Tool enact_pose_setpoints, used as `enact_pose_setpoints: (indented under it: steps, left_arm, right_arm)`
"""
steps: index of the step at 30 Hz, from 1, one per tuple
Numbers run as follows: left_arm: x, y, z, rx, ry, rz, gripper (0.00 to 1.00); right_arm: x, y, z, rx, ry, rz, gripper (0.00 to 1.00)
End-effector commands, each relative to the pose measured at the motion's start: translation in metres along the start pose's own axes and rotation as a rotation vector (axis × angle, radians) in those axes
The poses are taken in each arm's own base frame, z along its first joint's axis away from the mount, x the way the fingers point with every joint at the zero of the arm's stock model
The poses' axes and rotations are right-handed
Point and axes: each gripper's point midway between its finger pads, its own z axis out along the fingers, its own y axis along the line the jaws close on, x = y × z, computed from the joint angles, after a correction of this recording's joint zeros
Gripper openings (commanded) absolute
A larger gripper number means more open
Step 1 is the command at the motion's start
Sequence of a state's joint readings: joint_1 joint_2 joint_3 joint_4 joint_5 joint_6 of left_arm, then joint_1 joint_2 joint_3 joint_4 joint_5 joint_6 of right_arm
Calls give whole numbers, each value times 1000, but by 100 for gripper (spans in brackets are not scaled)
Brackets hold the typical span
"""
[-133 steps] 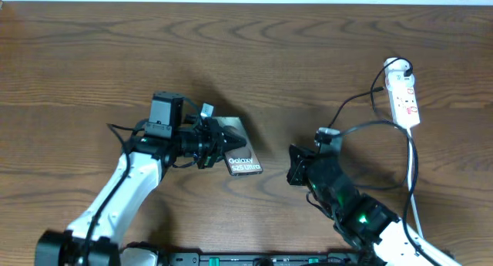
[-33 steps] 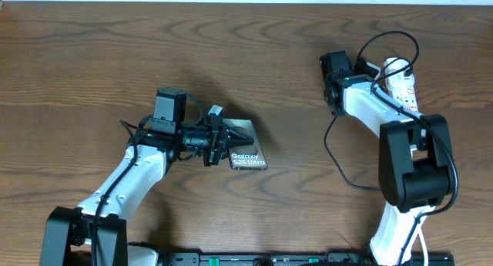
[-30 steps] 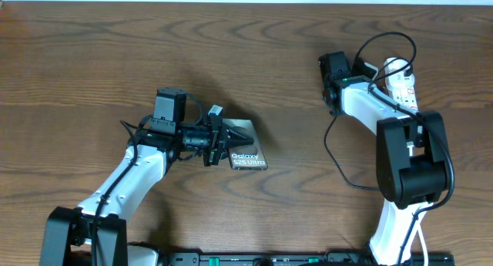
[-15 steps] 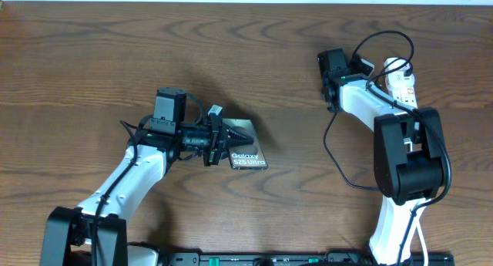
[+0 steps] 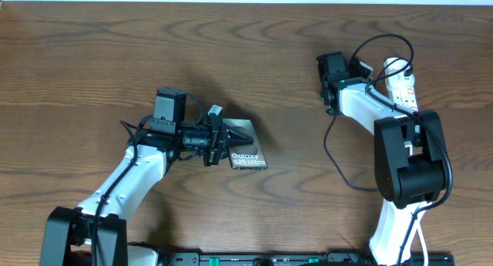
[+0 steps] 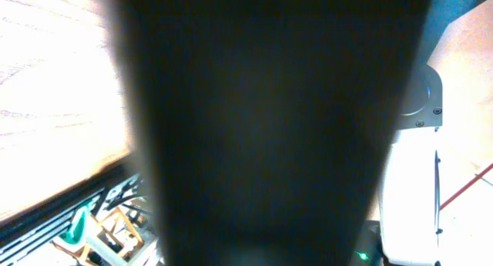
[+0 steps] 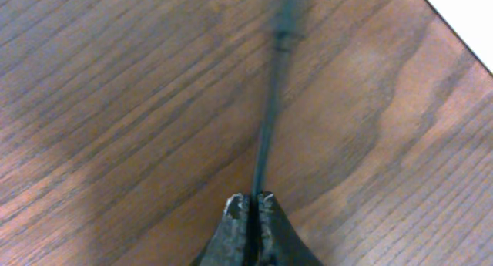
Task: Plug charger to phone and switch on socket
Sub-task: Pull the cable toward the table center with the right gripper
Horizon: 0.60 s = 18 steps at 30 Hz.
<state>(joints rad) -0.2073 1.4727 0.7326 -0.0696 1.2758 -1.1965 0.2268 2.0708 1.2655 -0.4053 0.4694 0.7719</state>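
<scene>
Pinching charger [image 7: 266,135] cable: right hand [image 7: 248,208], fingers pressed together on thin black cord, plug tip blurred beyond, well right of phone [image 5: 249,155]. Left hand [image 5: 232,139] clamped on phone's left edge; its wrist view filled by dark slab. Socket [image 5: 407,92] far right of phone, on table [image 5: 115,58], beside right arm.

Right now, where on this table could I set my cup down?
The table is bare along its far edge left of the power strip, and between the phone and the charger cable. Crowded: the right side, around strip, cable and right arm.
</scene>
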Motion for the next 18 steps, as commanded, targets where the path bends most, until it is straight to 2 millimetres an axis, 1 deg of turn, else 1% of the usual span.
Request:
enact_pose_setpoints:
  steps: [1, 4, 7, 11, 12, 14, 18]
  left_arm:
    - [3, -6, -2, 15, 15, 37, 8]
    - [3, -6, -2, 15, 15, 37, 8]
    - [3, -7, -2, 16, 15, 37, 7]
    - [-1, -7, -6, 24, 1, 61, 7]
    - [-3, -8, -9, 30, -9, 76, 8]
    - [-7, -9, -14, 41, -22, 74, 7]
    - [-16, -11, -25, 60, -57, 69, 8]
  right_arm:
    - [80, 0, 23, -62, 257, -156, 1]
    - [93, 21, 15, -178, 300, -284, 1]
    - [107, 33, 6, -236, 327, -383, 1]
    - [130, 49, -16, -300, 362, -511, 1]
    - [141, 50, -28, -296, 380, -553, 1]
    - [154, 46, -41, -280, 411, -597, 1]
    - [184, 20, -68, -176, 526, -638, 1]
